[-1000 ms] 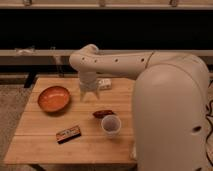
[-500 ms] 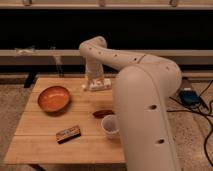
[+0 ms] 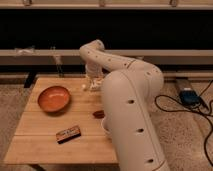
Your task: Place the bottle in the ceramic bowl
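Hard to make out at the far side of the table [image 3: 35, 145]: the bottle [image 3: 97, 86], no more than a small whitish shape low on the wood. Its right end hidden behind the big white arm [image 3: 127, 115]. No label band to be read on it.

Right beside it, pointing down, the gripper [image 3: 90, 84], low over the tabletop at the far edge. Fingers [image 3: 85, 87] spread wide apart, not clamped on anything. Cannot tell whether either one touches the bottle, or whether the bottle lies between them or just to one side.

Much of the table's right half covered by the arm, near right corner included. Peeking out at the arm's left edge, a reddish-brown thing [image 3: 98, 114], cut off by the arm and too small to name.

In plain sight on the left half: the ceramic bowl [image 3: 54, 98], orange, round, shallow, upright, nothing inside, well apart from bottle and gripper. Nearer the front edge, a dark box [image 3: 68, 133] with an orange label, lying flat and askew.

On the floor [image 3: 192, 140] to the right, dark cables [image 3: 172, 107], clear of the arm.
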Tool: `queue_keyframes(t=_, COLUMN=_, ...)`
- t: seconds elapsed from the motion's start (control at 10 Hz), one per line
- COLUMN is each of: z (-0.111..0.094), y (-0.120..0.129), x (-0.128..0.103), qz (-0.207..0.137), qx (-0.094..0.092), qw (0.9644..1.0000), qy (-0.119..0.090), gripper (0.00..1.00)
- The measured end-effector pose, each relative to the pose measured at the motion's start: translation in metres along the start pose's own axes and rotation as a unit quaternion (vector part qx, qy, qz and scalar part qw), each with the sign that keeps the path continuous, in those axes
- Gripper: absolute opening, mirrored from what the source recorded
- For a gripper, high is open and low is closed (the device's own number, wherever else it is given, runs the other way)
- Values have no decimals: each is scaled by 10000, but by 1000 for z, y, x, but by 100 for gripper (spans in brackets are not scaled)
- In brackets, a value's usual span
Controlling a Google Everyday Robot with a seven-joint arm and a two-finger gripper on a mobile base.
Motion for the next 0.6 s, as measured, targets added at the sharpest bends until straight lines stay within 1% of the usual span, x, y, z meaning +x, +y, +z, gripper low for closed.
queue_keyframes(t=0.2, z=7, y=-11, x=-14, qz=-189, qx=157, qw=9997, qy=-73, gripper=65)
queue_keyframes(t=0.3, z=10, y=-19, x=-19, qz=-244, qx=232, qw=9994, qy=-51, gripper=65)
queue_keyframes(t=0.4, z=16, y=-30, x=-23, qz=-275, qx=290, qw=9992, qy=30, gripper=65)
queue_keyframes(t=0.5, z=20, y=-32, x=-26, qz=-332, qx=249, qw=9991, qy=112, gripper=65)
queue_keyframes(t=0.6, z=23, y=-34, x=-28, qz=-440, qx=147, qw=9988, qy=169, gripper=65)
